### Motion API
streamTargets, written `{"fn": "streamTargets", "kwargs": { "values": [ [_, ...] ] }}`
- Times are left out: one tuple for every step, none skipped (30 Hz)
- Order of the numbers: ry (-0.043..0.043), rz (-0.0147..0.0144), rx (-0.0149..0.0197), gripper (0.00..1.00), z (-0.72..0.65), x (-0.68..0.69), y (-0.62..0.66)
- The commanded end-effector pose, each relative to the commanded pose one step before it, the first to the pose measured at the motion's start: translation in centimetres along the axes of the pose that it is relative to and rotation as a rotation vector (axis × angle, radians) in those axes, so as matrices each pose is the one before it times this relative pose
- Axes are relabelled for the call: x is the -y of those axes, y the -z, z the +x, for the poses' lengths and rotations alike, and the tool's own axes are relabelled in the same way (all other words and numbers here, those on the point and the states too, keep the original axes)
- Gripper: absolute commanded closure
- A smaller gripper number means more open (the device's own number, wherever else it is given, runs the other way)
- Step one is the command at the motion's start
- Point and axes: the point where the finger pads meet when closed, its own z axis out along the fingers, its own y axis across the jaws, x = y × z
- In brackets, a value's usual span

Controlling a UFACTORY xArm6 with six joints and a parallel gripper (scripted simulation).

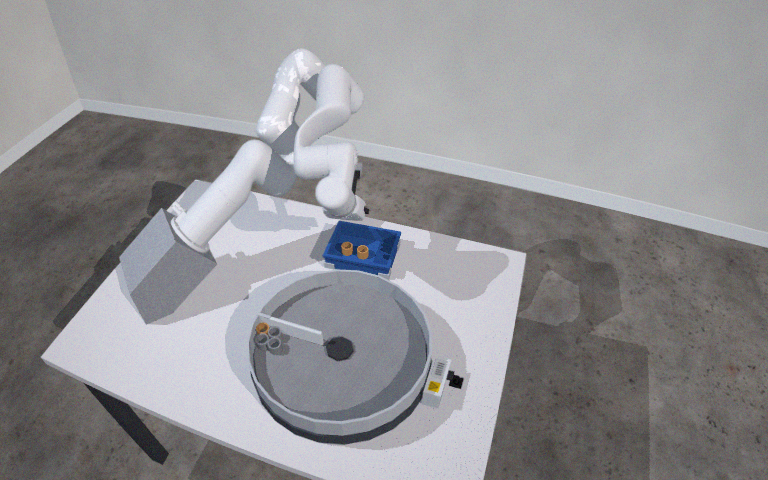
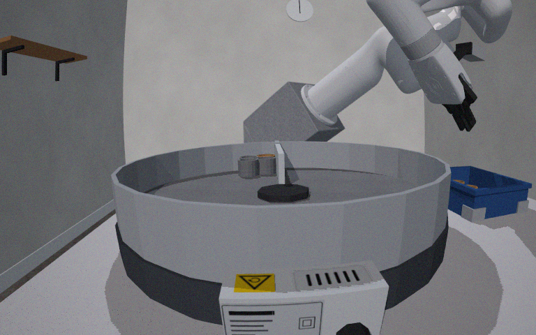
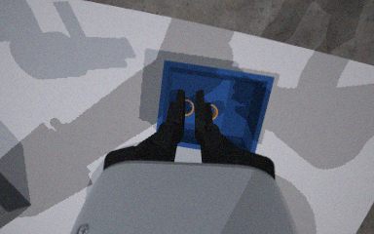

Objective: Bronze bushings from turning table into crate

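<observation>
My gripper (image 2: 466, 128) (image 3: 190, 100) is partly open with a narrow gap and nothing between the fingers. It hangs above the blue crate (image 1: 362, 267) (image 2: 502, 203) (image 3: 219, 71). In the crate stand two bronze bushings, the left one (image 1: 347, 251) (image 3: 193, 107) and the right one (image 1: 363, 255) (image 3: 216, 112), side by side. On the grey turning table (image 1: 362, 305) (image 2: 197, 187), one bronze bushing (image 1: 261, 327) (image 2: 266, 155) stands close to the wall and the divider. Three steel bushings (image 1: 274, 343) (image 2: 248, 169) stand clustered against it; in the exterior view they mostly hide it.
A white divider (image 1: 291, 329) (image 2: 280, 163) runs from near the turning table's wall to its dark hub (image 1: 339, 348) (image 2: 283, 192). A raised wall rings the turning table. A white control box (image 1: 437, 382) (image 2: 304, 294) sits at its side. The crate stands just behind the turning table.
</observation>
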Motion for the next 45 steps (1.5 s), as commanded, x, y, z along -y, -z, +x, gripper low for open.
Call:
{"fn": "streamTargets", "kwargs": {
  "values": [
    [0.00145, -0.00007, 0.00099, 0.88, 0.023, -0.043, 0.051],
    [0.0, 0.0, 0.0, 0.88, 0.0, 0.0, 0.0],
    [0.0, 0.0, 0.0, 0.88, 0.0, 0.0, 0.0],
    [0.0, 0.0, 0.0, 0.88, 0.0, 0.0, 0.0],
    [0.0, 0.0, 0.0, 0.88, 0.0, 0.0, 0.0],
    [0.0, 0.0, 0.0, 0.88, 0.0, 0.0, 0.0],
    [0.0, 0.0, 0.0, 0.88, 0.0, 0.0, 0.0],
    [0.0, 0.0, 0.0, 0.88, 0.0, 0.0, 0.0],
    [0.0, 0.0, 0.0, 0.88, 0.0, 0.0, 0.0],
    [0.0, 0.0, 0.0, 0.88, 0.0, 0.0, 0.0],
    [0.0, 0.0, 0.0, 0.88, 0.0, 0.0, 0.0],
    [0.0, 0.0, 0.0, 0.88, 0.0, 0.0, 0.0],
    [0.0, 0.0, 0.0, 0.88, 0.0, 0.0, 0.0],
    [0.0, 0.0, 0.0, 0.88, 0.0, 0.0, 0.0],
    [0.0, 0.0, 0.0, 0.88, 0.0, 0.0, 0.0],
    [0.0, 0.0, 0.0, 0.88, 0.0, 0.0, 0.0],
    [0.0, 0.0, 0.0, 0.88, 0.0, 0.0, 0.0],
    [0.0, 0.0, 0.0, 0.88, 0.0, 0.0, 0.0],
    [0.0, 0.0, 0.0, 0.88, 0.0, 0.0, 0.0],
    [0.0, 0.0, 0.0, 0.88, 0.0, 0.0, 0.0],
    [0.0, 0.0, 0.0, 0.88, 0.0, 0.0, 0.0],
    [0.0, 0.0, 0.0, 0.88, 0.0, 0.0, 0.0],
    [0.0, 0.0, 0.0, 0.88, 0.0, 0.0, 0.0],
    [0.0, 0.0, 0.0, 0.88, 0.0, 0.0, 0.0],
    [0.0, 0.0, 0.0, 0.88, 0.0, 0.0, 0.0],
    [0.0, 0.0, 0.0, 0.88, 0.0, 0.0, 0.0],
    [0.0, 0.0, 0.0, 0.88, 0.0, 0.0, 0.0],
    [0.0, 0.0, 0.0, 0.88, 0.0, 0.0, 0.0],
    [0.0, 0.0, 0.0, 0.88, 0.0, 0.0, 0.0],
    [0.0, 0.0, 0.0, 0.88, 0.0, 0.0, 0.0],
    [0.0, 0.0, 0.0, 0.88, 0.0, 0.0, 0.0],
    [0.0, 0.0, 0.0, 0.88, 0.0, 0.0, 0.0],
    [0.0, 0.0, 0.0, 0.88, 0.0, 0.0, 0.0],
    [0.0, 0.0, 0.0, 0.88, 0.0, 0.0, 0.0],
    [0.0, 0.0, 0.0, 0.88, 0.0, 0.0, 0.0],
    [0.00003, 0.00001, 0.00004, 0.6, -0.002, 0.0, 0.001],
    [0.00019, 0.00005, 0.00025, 0.6, -0.011, 0.003, 0.008],
    [0.0005, 0.00012, 0.00066, 0.6, -0.029, 0.007, 0.022],
    [0.00094, 0.00023, 0.00123, 0.6, -0.054, 0.014, 0.041],
    [0.00148, 0.00037, 0.00194, 0.6, -0.085, 0.023, 0.064],
    [0.00212, 0.00055, 0.00277, 0.6, -0.121, 0.033, 0.092],
    [0.00285, 0.00077, 0.00369, 0.6, -0.162, 0.046, 0.123],
    [0.00364, 0.00103, 0.00467, 0.6, -0.206, 0.061, 0.157],
    [0.00448, 0.00134, 0.00568, 0.6, -0.252, 0.079, 0.193],
    [0.00536, 0.00171, 0.0067, 0.6, -0.3, 0.1, 0.231]
  ]
}}
